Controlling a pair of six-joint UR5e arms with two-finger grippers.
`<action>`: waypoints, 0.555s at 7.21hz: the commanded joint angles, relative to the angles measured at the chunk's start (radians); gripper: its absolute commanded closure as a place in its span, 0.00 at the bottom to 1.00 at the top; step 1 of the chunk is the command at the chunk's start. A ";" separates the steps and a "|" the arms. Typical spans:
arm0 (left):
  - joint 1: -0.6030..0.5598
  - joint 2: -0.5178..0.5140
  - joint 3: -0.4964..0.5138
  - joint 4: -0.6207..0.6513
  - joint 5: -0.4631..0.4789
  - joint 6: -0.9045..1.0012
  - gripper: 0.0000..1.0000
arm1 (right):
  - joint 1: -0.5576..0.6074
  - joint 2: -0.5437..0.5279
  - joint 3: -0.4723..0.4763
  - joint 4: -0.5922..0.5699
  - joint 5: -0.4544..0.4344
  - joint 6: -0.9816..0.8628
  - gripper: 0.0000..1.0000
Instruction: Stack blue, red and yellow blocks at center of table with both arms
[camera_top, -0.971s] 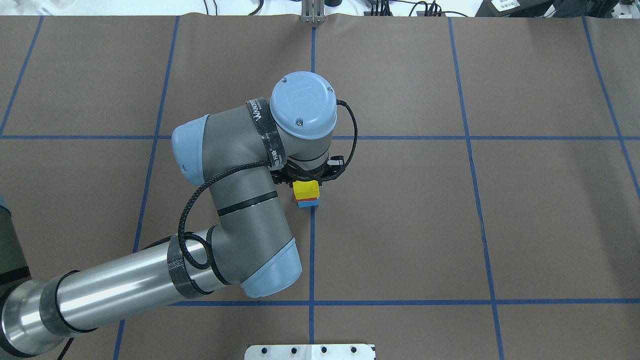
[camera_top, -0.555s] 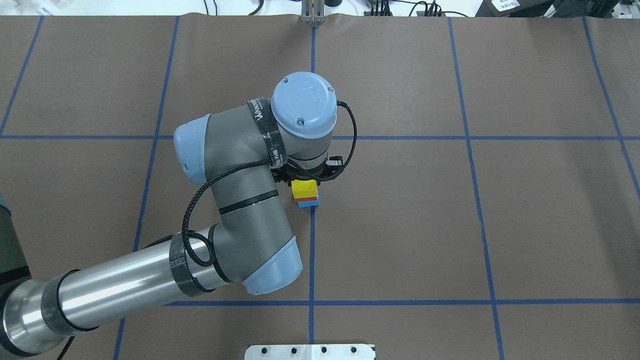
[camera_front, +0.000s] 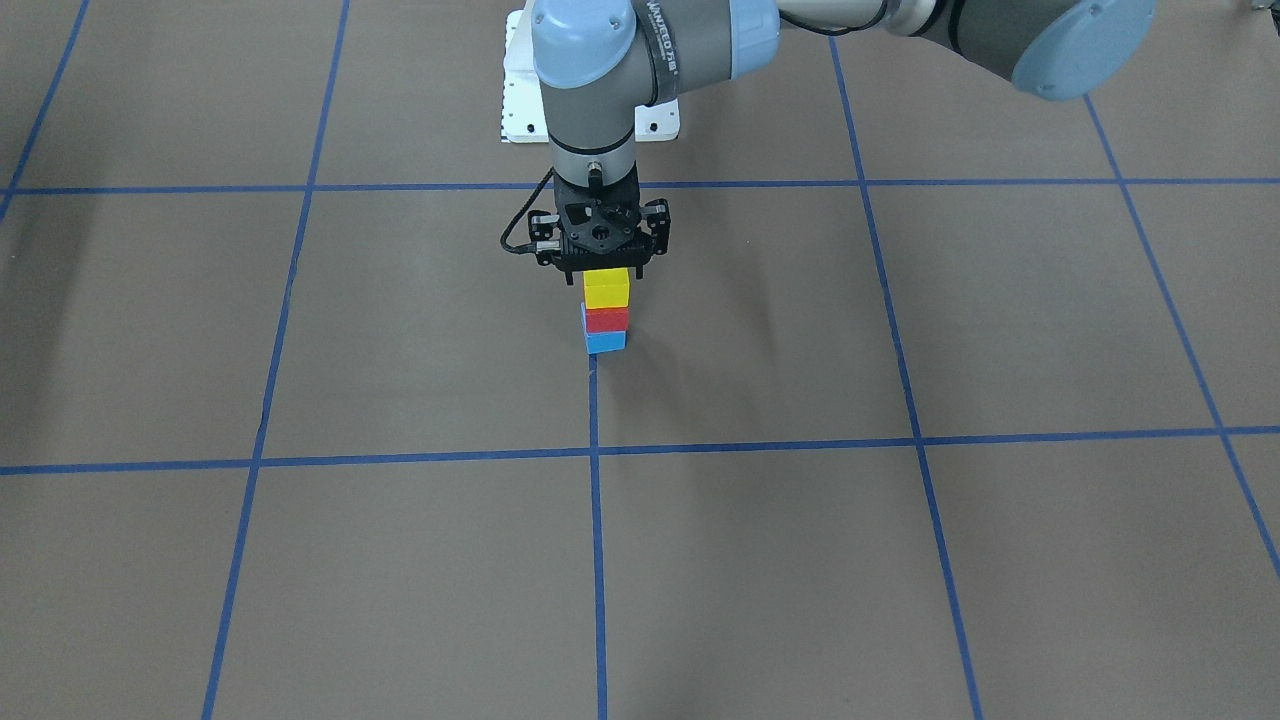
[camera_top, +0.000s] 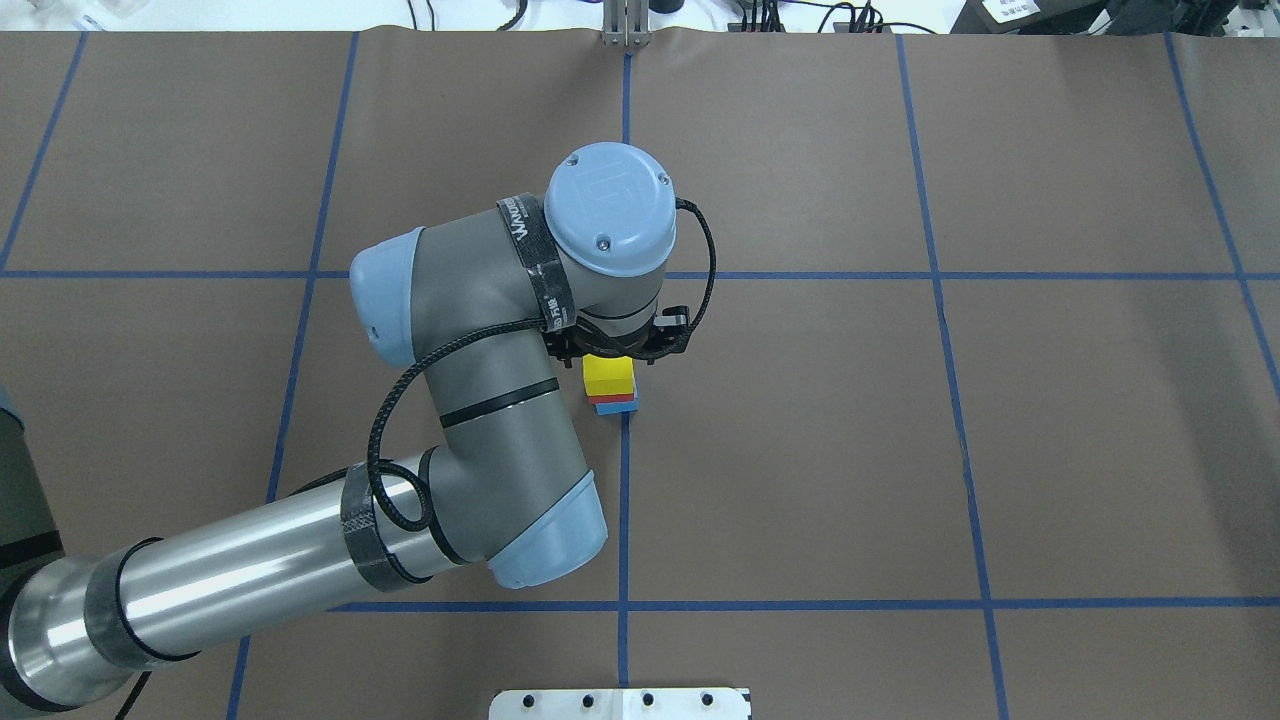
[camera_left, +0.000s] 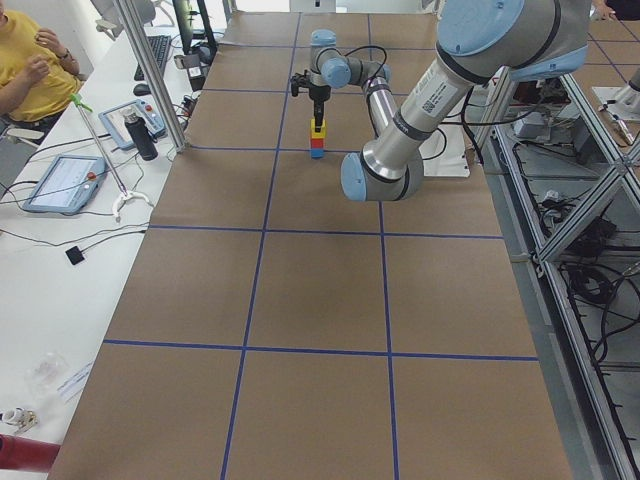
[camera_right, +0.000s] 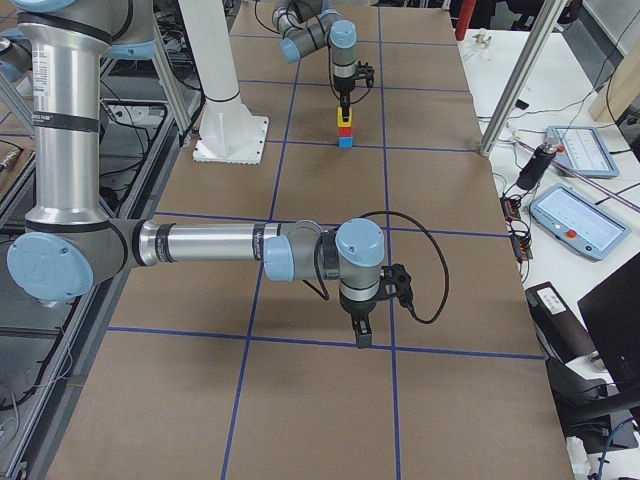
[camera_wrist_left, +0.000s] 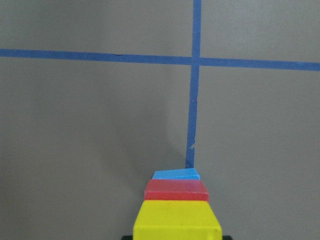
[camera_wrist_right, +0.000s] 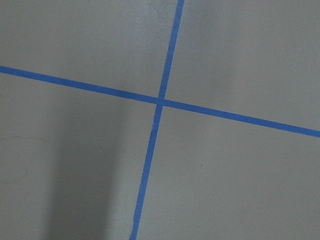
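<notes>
The yellow block (camera_front: 607, 288) tops the red block (camera_front: 607, 319) and the blue block (camera_front: 605, 341), a slightly stepped tower on a tape line (camera_front: 596, 400) near the middle of the tabletop (camera_front: 800, 330). They look like light, rigid, matte cubes that topple easily, so take one by two opposite side faces. The left fingers (camera_front: 640, 268) flank the yellow block's top, and they have released it. The right fingers (camera_right: 361, 333) hang well apart from the tower, their opening unclear.

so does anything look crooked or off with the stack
Only the blue block, a little twisted. The yellow block sits squarely on the red block, that slightly askew on the blue block, the stack upright. The left hand is right at its top.
</notes>
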 joint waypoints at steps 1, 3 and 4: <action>-0.005 -0.002 -0.018 0.002 0.001 0.002 0.00 | 0.000 0.000 -0.001 0.000 0.000 0.000 0.00; -0.093 0.009 -0.126 0.119 -0.069 0.126 0.00 | 0.000 -0.003 -0.009 0.001 -0.002 -0.005 0.00; -0.148 0.083 -0.250 0.198 -0.103 0.231 0.00 | 0.000 -0.011 -0.014 0.000 -0.003 -0.008 0.00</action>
